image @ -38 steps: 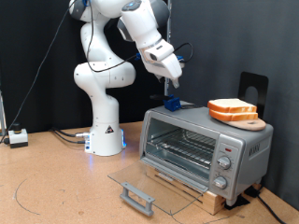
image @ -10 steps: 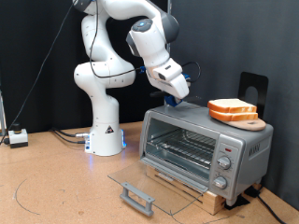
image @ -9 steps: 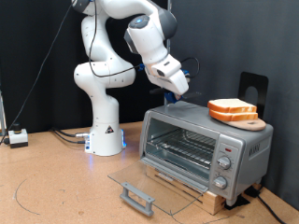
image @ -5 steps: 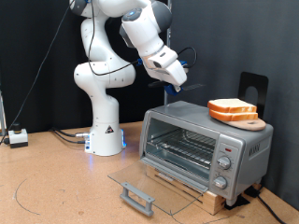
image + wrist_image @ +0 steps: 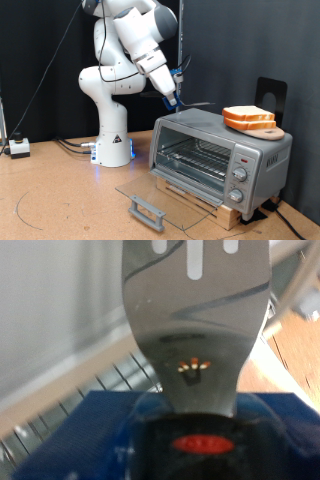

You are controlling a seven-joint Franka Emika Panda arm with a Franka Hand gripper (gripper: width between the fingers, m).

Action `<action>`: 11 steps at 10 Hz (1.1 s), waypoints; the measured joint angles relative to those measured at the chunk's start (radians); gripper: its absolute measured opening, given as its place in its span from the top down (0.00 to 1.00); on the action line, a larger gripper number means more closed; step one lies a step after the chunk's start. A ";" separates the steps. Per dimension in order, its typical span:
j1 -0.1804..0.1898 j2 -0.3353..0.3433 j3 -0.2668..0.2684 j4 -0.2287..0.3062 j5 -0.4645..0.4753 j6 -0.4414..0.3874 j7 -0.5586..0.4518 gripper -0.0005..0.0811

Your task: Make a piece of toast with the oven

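Two bread slices (image 5: 248, 118) lie stacked on a round wooden board (image 5: 272, 133) on top of the silver toaster oven (image 5: 262, 150). Its glass door (image 5: 150, 195) lies open and flat, with the wire rack (image 5: 195, 158) bare inside. My gripper (image 5: 171, 95) hangs above the oven's top corner on the exterior view's left, apart from the bread. It is shut on a black-handled spatula (image 5: 196, 104) whose blade points toward the slices. The wrist view shows the slotted metal blade (image 5: 195, 300) and the black handle (image 5: 190, 430), with the rack bars below.
The oven stands on a wooden block (image 5: 222, 210). Its knobs (image 5: 240, 172) face front on the exterior view's right. A black stand (image 5: 270, 95) rises behind the bread. The white robot base (image 5: 112, 140) stands behind; a small white box (image 5: 18, 147) sits at far left.
The gripper has come down slightly and shut on the spatula, staying above the oven's top corner on the exterior view's left. The bread slices and the open door have not moved.
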 joint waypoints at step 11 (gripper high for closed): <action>-0.065 0.089 -0.067 0.017 -0.133 -0.068 -0.188 0.50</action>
